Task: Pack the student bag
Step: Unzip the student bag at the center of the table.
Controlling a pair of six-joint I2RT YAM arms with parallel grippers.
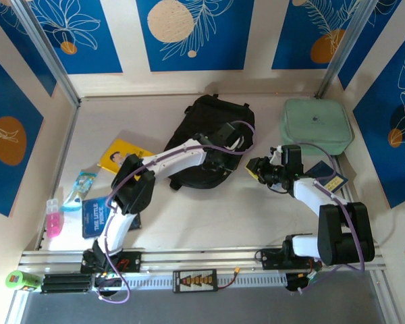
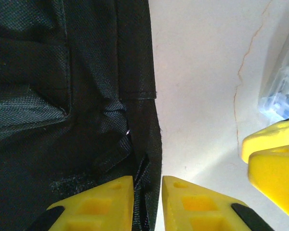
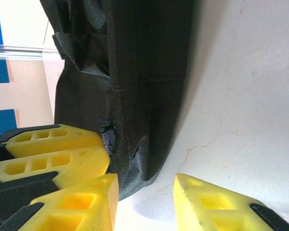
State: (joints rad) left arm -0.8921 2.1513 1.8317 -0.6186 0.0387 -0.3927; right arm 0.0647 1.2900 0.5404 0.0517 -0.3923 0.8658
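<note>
Your bag lies centre-back on the table; it looks soft, floppy and likely light, so pinch a stitched edge, not flat cloth; left gripper is nearly closed at its edge, grip unclear; right gripper gapes empty beside its corner.
</note>
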